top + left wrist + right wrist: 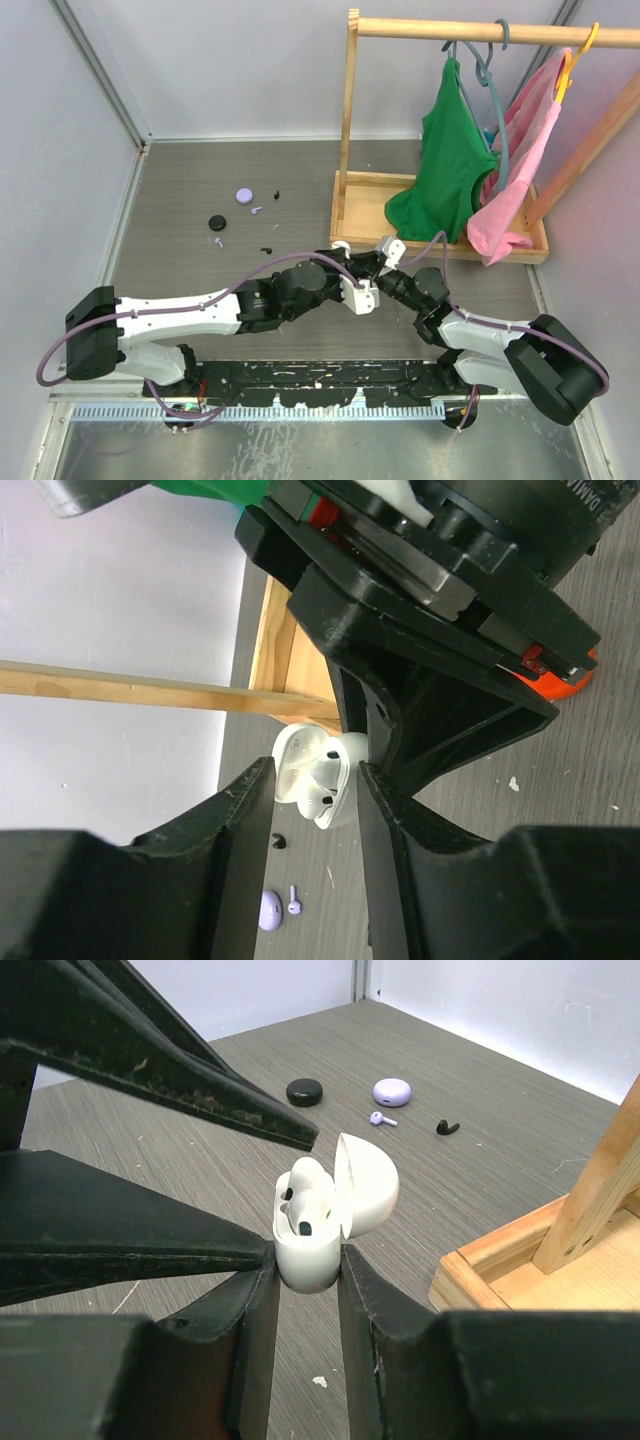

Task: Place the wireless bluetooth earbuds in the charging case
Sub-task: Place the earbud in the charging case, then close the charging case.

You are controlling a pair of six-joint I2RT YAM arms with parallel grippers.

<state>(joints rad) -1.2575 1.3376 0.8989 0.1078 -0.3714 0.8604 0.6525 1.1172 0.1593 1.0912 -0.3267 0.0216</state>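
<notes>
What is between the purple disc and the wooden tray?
A tiny black earbud lies between the purple disc and the wooden tray. The top view shows it best; the right wrist view shows it too.

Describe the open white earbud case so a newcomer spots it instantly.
Find the light wooden clothes-rack base on the right of the grey table. Just off its near-left corner, the right gripper clamps the glossy white charging case. Unlike the lilac round case and black round case lying farther left, its lid stands open, white earbuds inside.
</notes>
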